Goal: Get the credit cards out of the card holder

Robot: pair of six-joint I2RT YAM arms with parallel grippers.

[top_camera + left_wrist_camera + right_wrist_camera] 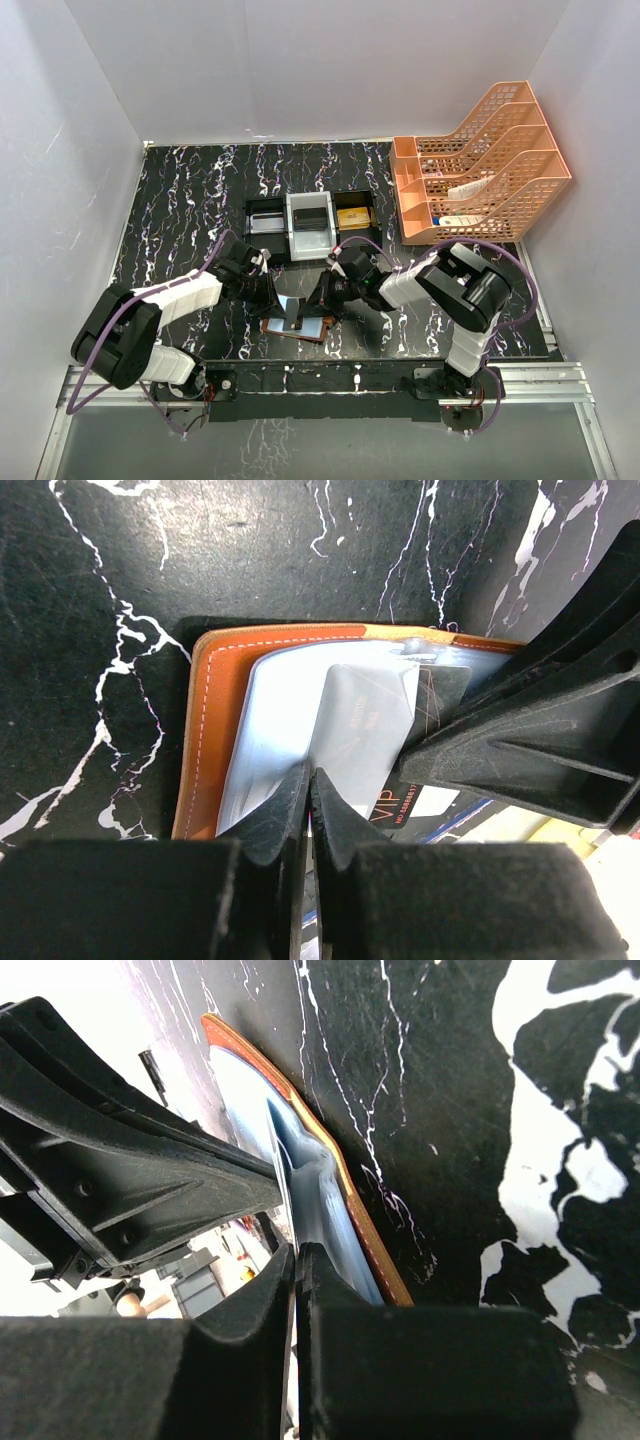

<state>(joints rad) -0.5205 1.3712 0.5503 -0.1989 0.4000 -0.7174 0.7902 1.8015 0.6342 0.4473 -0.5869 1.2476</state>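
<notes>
The card holder point(312, 328) lies spread open and flat at the middle of the table's point(180, 200) near edge. It is brown-orange leather with a line of pale stitching along its rounded border, and its inside is covered by pale grey-blue pocket leaves. The credit cards point(400, 740) show at its inner side in the left wrist view. A pale grey card point(360, 720) stands partly out of the pocket and slants across it. A dark card point(440, 695) with fine lines sits just beside it, and a black one printed "VIP" point(420, 805) is nearer the camera.

The left gripper point(310, 775) reaches in from the table's left side, its 2 fingers pressed together on the near edge of the pale grey card. From above, the left arm runs low along the near-left part of the table with its wrist bent down over the holder. The right gripper point(295, 1250) comes from the right side, also low and tilted steeply down. Its fingers are pinched tight on a thin pale grey-blue leaf that bulges up from the holder's inside. Whether a card lies within that leaf cannot be told. The 2 grippers face each other across the holder, close together.

Toward the far edge, at the middle, stands a black-and-white compartment tray point(310, 225) with a gold block point(352, 217) in its right compartment. An orange mesh file rack point(480, 170) sits in the far right corner.
</notes>
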